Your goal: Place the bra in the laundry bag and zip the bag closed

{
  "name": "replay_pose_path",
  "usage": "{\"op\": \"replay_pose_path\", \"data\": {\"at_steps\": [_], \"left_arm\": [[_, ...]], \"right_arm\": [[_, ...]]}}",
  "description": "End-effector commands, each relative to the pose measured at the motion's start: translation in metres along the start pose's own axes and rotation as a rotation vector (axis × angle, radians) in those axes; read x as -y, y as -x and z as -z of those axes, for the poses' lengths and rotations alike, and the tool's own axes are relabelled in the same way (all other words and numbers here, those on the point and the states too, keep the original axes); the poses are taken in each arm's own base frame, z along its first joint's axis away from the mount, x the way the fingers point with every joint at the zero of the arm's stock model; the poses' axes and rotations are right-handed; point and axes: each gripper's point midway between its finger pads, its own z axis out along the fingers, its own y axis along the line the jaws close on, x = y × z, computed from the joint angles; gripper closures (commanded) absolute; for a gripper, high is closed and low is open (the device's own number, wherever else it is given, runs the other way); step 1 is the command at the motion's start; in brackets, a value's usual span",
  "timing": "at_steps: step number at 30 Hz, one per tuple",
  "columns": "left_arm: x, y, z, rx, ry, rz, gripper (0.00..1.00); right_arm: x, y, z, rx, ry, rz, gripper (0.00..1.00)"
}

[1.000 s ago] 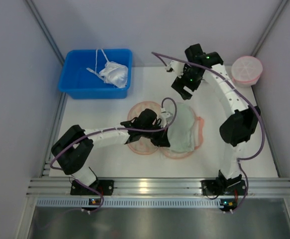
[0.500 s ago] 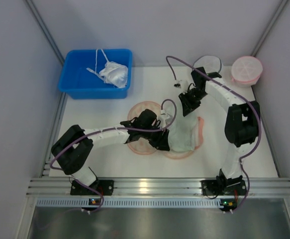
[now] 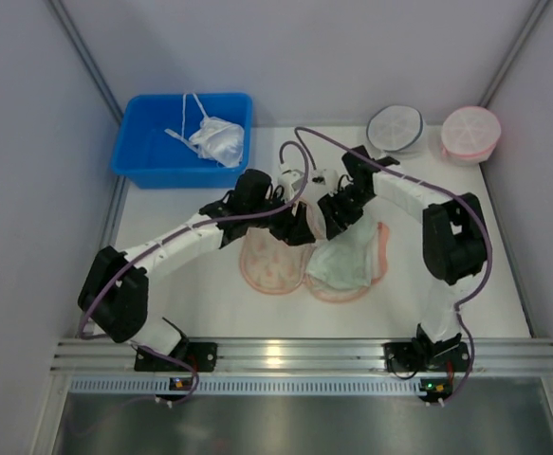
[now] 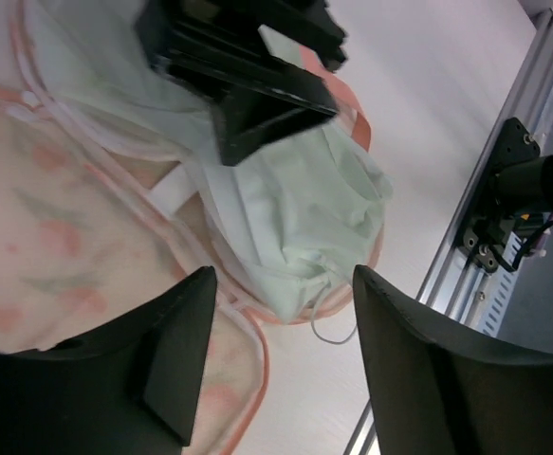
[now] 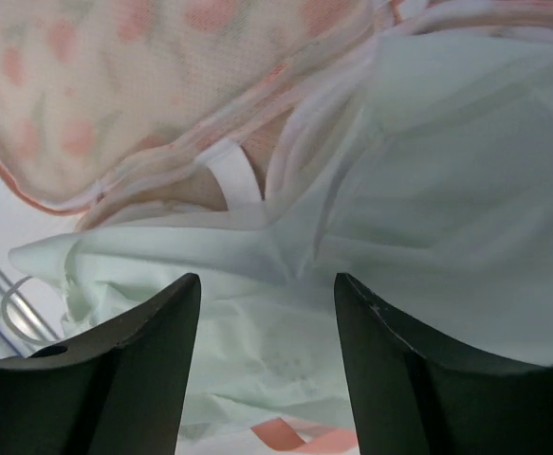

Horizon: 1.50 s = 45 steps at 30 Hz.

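The peach-pink floral laundry bag (image 3: pixel 268 263) lies open at the table's middle. The pale mint-green bra (image 3: pixel 344 265) is bunched on its right half, with a thin strap loop hanging over the rim. My left gripper (image 3: pixel 298 226) is open over the hinge between the two halves, and nothing is between its fingers (image 4: pixel 176 351). In its view the bra (image 4: pixel 300 223) and bag (image 4: pixel 58 246) lie below, with the right gripper's black body (image 4: pixel 238 76) beyond. My right gripper (image 3: pixel 329 218) is open just over the bra (image 5: pixel 428 190), holding nothing, and the bag's floral half (image 5: pixel 143 85) lies beyond.
A blue bin (image 3: pixel 148 156) at the back left holds a bright white bra (image 3: pixel 216 140). A round white mesh pouch (image 3: pixel 395 126) and a round pink pouch (image 3: pixel 470 133) stand at the back right. An aluminium rail (image 3: pixel 295 355) runs along the near edge.
My left gripper has opened and moved back from the bra's near side to the bag's hinge. The right arm swung down from the back to the bra, uncovering the white pouch. The bra looks more bunched.
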Motion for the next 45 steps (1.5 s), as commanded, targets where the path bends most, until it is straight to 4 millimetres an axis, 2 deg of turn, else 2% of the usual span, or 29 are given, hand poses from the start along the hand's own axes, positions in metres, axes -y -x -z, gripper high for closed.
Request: {"op": "replay_pose_path", "data": {"at_steps": [1, 3, 7, 11, 15, 18, 19, 22, 24, 29, 35, 38, 39, 40, 41, 42, 44, 45], "left_arm": [[-0.001, 0.032, 0.019, 0.061, 0.053, -0.113, 0.33], [-0.007, 0.039, 0.027, 0.087, 0.086, -0.149, 0.28], [-0.018, 0.045, 0.036, 0.091, 0.118, -0.179, 0.26], [-0.024, 0.049, 0.038, 0.094, 0.122, -0.174, 0.26], [-0.023, 0.055, 0.039, 0.104, 0.108, -0.191, 0.26], [-0.029, 0.057, 0.041, 0.107, 0.121, -0.186, 0.26], [-0.031, 0.056, 0.042, 0.107, 0.126, -0.178, 0.26], [-0.035, 0.053, 0.045, 0.106, 0.128, -0.151, 0.26], [-0.036, 0.048, 0.045, 0.099, 0.127, -0.14, 0.26], [-0.038, 0.043, 0.045, 0.093, 0.136, -0.125, 0.26], [-0.039, 0.042, 0.047, 0.098, 0.131, -0.109, 0.26], [-0.037, 0.039, 0.052, 0.103, 0.106, -0.117, 0.26], [-0.035, 0.04, 0.055, 0.106, 0.096, -0.167, 0.26], [-0.024, 0.037, 0.056, 0.101, 0.035, -0.198, 0.28], [-0.021, 0.029, 0.055, 0.085, 0.005, -0.231, 0.28], [-0.013, 0.027, 0.059, 0.09, -0.026, -0.273, 0.28], [-0.012, 0.008, 0.059, 0.03, -0.042, -0.4, 0.29], [-0.006, -0.001, 0.054, -0.005, -0.053, -0.531, 0.29]], "right_arm": [[0.015, 0.034, 0.059, 0.171, -0.229, 0.084, 0.39], [0.026, 0.03, 0.07, 0.158, -0.32, 0.062, 0.37], [0.038, 0.023, 0.065, 0.13, -0.362, 0.024, 0.38], [0.041, 0.013, 0.038, 0.06, -0.299, -0.039, 0.42], [0.053, 0.001, 0.017, 0.007, -0.319, -0.063, 0.49], [0.055, -0.002, 0.006, -0.002, -0.307, -0.061, 0.72], [0.053, 0.001, 0.007, 0.006, -0.304, -0.055, 0.86], [0.039, 0.013, 0.012, 0.031, -0.286, -0.031, 1.0], [0.025, 0.023, 0.018, 0.055, -0.267, -0.023, 1.0], [-0.003, 0.027, 0.02, 0.061, -0.228, -0.017, 1.0], [-0.017, 0.014, 0.0, 0.007, -0.167, -0.039, 1.0], [-0.019, 0.02, 0.008, 0.038, -0.177, -0.036, 1.0], [-0.019, 0.021, 0.011, 0.043, -0.183, -0.033, 1.0], [-0.018, 0.024, 0.013, 0.051, -0.189, -0.019, 1.0], [-0.018, 0.025, 0.014, 0.054, -0.186, -0.016, 1.0], [-0.016, 0.023, 0.01, 0.046, -0.18, -0.02, 0.98], [-0.019, 0.019, 0.001, 0.027, -0.138, -0.021, 0.96], [-0.018, 0.014, -0.008, 0.003, -0.12, -0.032, 0.94]]}}
